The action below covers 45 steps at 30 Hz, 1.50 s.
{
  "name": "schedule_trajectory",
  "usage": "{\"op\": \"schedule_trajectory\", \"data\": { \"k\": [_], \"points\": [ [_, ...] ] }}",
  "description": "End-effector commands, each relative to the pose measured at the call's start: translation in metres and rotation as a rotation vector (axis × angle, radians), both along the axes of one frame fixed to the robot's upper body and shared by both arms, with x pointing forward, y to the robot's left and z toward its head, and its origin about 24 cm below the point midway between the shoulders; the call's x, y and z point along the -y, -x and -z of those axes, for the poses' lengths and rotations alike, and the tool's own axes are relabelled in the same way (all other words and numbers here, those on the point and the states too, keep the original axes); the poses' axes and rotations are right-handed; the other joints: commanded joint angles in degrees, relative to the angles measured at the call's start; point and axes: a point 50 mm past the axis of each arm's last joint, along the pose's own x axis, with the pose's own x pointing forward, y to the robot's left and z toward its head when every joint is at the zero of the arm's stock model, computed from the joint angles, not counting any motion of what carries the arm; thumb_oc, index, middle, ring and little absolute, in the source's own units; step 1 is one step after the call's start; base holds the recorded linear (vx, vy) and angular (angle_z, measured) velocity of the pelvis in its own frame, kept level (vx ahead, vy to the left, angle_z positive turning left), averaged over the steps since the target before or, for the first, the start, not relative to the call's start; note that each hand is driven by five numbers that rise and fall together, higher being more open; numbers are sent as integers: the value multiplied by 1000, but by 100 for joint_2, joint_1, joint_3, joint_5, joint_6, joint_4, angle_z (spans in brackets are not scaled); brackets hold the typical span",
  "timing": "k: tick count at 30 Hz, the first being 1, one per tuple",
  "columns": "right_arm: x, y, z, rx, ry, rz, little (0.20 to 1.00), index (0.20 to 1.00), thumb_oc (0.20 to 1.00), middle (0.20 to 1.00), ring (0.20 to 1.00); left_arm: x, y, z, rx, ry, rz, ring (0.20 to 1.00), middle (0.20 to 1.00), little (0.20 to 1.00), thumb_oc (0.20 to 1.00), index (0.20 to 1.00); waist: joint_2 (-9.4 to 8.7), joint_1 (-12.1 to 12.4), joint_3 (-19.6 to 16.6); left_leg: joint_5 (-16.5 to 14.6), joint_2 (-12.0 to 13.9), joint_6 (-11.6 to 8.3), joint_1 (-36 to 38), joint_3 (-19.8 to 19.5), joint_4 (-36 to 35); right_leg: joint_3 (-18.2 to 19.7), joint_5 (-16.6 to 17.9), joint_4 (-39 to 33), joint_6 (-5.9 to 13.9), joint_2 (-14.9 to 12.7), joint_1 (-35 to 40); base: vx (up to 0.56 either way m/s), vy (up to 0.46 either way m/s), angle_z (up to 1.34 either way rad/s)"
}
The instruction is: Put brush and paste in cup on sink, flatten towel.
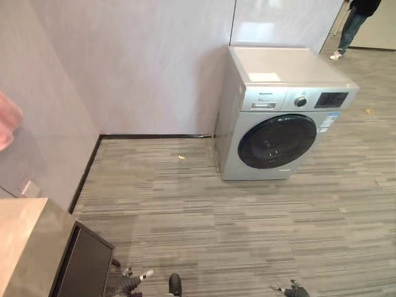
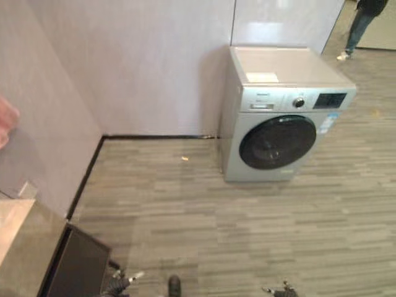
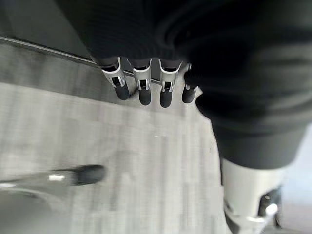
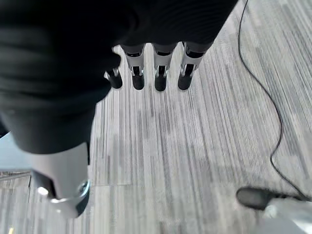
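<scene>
A pink cloth (image 1: 7,127), perhaps the towel, hangs at the far left against the wall. Below it, the corner of a pale stone counter (image 1: 25,241) on a dark cabinet juts in at the lower left. My left hand (image 1: 130,283) hangs low at the bottom of the eye views, just right of the cabinet. Its fingers (image 3: 141,87) are straight over bare floor and hold nothing. My right hand (image 1: 291,289) hangs at the bottom right, its fingers (image 4: 158,73) also straight and empty above the striped floor.
A silver front-loading washing machine (image 1: 278,117) stands against the back wall right of centre. A person (image 1: 356,25) stands at the far top right. Grey striped floor (image 1: 204,216) stretches between the counter and the machine. A small yellow scrap (image 1: 181,157) lies near the wall.
</scene>
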Motion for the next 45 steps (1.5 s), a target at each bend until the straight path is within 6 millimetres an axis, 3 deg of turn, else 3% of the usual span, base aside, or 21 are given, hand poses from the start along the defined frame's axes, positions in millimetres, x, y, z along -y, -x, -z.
{"op": "schedule_trajectory", "data": {
  "k": [1,3,8,9,10,11,13,16,19,22,24,25,27,30,35,41,45],
  "points": [
    [10,-25,-11,75,54,-102,1000,1000,1000,1000,1000,-4,-31,-15,119,-45,86,1000,1000,1000,1000,1000,-79,96,170,-177,-62,-224,-963,153,879,199,1936,-936,286,-389,493,259,328,-22],
    [7,-25,-10,77,36,-106,1000,1000,1000,1000,1000,-2,-31,-15,108,-49,110,1000,1000,1000,1000,1000,-48,82,158,-365,-260,-93,-780,148,843,222,2518,-524,387,-546,393,216,270,11],
    [6,-28,-11,83,40,-118,1000,1000,1000,1000,1000,0,-32,-15,108,-51,131,1000,1000,1000,1000,1000,87,53,208,-421,-289,12,-493,125,647,116,2793,67,358,-563,108,119,181,6],
    [5,-30,-11,90,40,-117,1000,1000,1000,1000,1000,0,-33,-15,105,-53,144,1000,1000,1000,1000,1000,184,1,275,-498,-314,69,-301,100,545,-44,2785,412,328,-548,-47,139,169,8],
    [5,-31,-12,98,37,-112,1000,1000,1000,1000,1000,0,-34,-15,103,-54,151,1000,1000,1000,1000,1000,215,-80,291,-495,-330,67,-176,15,455,115,2622,501,296,-348,-200,241,265,9],
    [3,-32,-12,116,27,-106,1000,1000,1000,1000,1000,-3,-35,-16,105,-67,149,1000,1000,1000,1000,1000,308,-157,359,-454,-299,46,75,-42,312,-67,2194,622,190,-188,-649,201,174,-1],
    [4,-33,-14,127,29,-106,1000,1000,1000,1000,1000,-3,-33,-15,92,-64,150,1000,1000,1000,1000,1000,381,-189,420,-492,-245,1,342,-40,143,-675,1838,430,108,-300,-900,147,106,-8],
    [4,-33,-13,126,25,-99,1000,1000,1000,1000,1000,-2,-33,-14,88,-58,150,1000,1000,1000,1000,1000,421,-285,497,-501,-221,-44,578,-146,19,-702,1647,202,101,-212,-1151,137,3,-8],
    [2,-38,-14,145,19,-90,1000,1000,1000,1000,1000,2,-35,-14,94,-48,154,1000,1000,1000,1000,1000,401,-402,566,-558,-234,-116,822,-260,-50,-582,1940,-578,190,-251,-1440,168,-38,17],
    [-1,-42,-16,173,7,-93,1000,1000,1000,1000,1000,6,-39,-14,101,-48,172,1000,1000,1000,1000,1000,280,-562,608,-742,-319,-233,1138,-423,-5,-205,2690,-1766,426,-431,-1665,330,-113,39],
    [-2,-41,-16,171,6,-97,1000,1000,1000,1000,1000,6,-38,-13,98,-43,164,1000,1000,1000,1000,1000,261,-586,611,-763,-323,-261,1220,-466,1,-161,2845,-1917,482,-474,-1686,220,-84,35],
    [-4,-42,-16,167,4,-119,1000,1000,1000,1000,1000,6,-36,-12,92,-37,146,1000,1000,1000,1000,1000,210,-643,606,-823,-335,-296,1368,-576,42,93,3010,-1984,544,-448,-1767,266,-103,46],
    [-5,-35,-14,146,1,-129,1000,1000,1000,1000,1000,7,-33,-10,79,-34,149,1000,1000,1000,1000,1000,130,-690,519,-959,-364,-310,1459,-696,89,422,2975,-2039,500,-334,-1601,300,-130,57],
    [-1,-29,-12,115,11,-135,1000,1000,1000,1000,1000,11,-30,-8,64,-22,141,1000,1000,1000,1000,1000,134,-684,437,-1049,-256,-352,1537,-917,285,534,2781,-1901,399,-100,-1509,243,-153,57],
    [9,-26,-13,94,40,-156,1000,1000,1000,1000,1000,17,-27,-4,34,3,150,1000,1000,1000,1000,1000,209,-646,280,-982,-12,-535,1526,-1219,527,243,2319,-1767,156,108,-1283,187,-156,19],
    [14,-34,-19,138,44,-148,1000,1000,1000,1000,1000,20,-32,-5,48,10,149,1000,1000,1000,1000,1000,234,-600,198,-836,127,-667,1469,-1415,655,4,2101,-1743,45,196,-1152,125,-127,33],
    [15,-34,-21,140,55,-200,1000,1000,1000,1000,1000,20,-33,-6,54,6,159,1000,1000,1000,1000,1000,241,-531,226,-840,235,-734,1446,-1508,860,-207,1742,-1297,-58,268,-1166,100,-101,16]
  ]
}}
